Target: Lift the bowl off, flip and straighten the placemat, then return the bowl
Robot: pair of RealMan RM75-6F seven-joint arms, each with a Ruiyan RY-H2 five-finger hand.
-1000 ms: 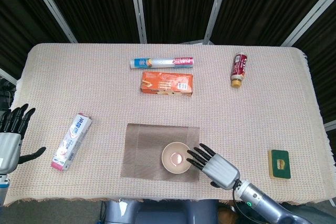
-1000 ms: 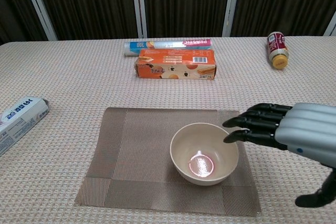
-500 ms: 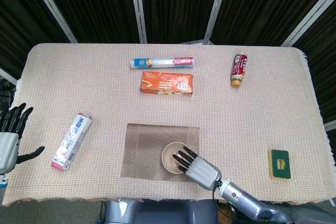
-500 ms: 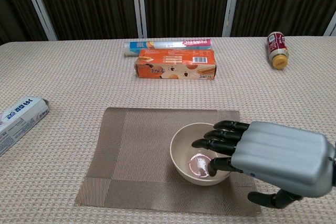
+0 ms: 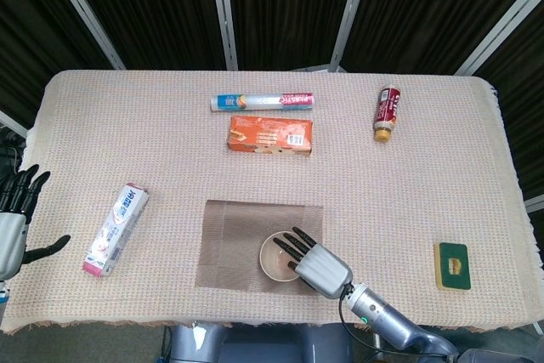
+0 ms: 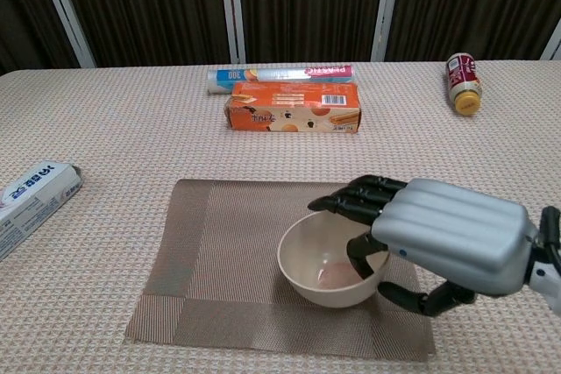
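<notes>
A cream round bowl (image 6: 329, 260) with a pinkish inside sits on a brown ribbed woven placemat (image 6: 228, 251). The silver-backed right hand (image 6: 429, 238) has black fingers (image 6: 359, 199). The beige woven tablecloth (image 6: 131, 137) carries an orange cardboard box (image 6: 292, 115).

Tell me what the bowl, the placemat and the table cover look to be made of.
Bowl: likely plastic or glazed ceramic; smooth cream surface with a soft sheen inside.
Placemat: probably woven vinyl or fibre; fine brown ribbing, matte, lying flat, with darker bands at its corners.
Table cover: fabric, apparently a coarse beige weave; waffle-like texture and a fringed edge in the head view.
</notes>
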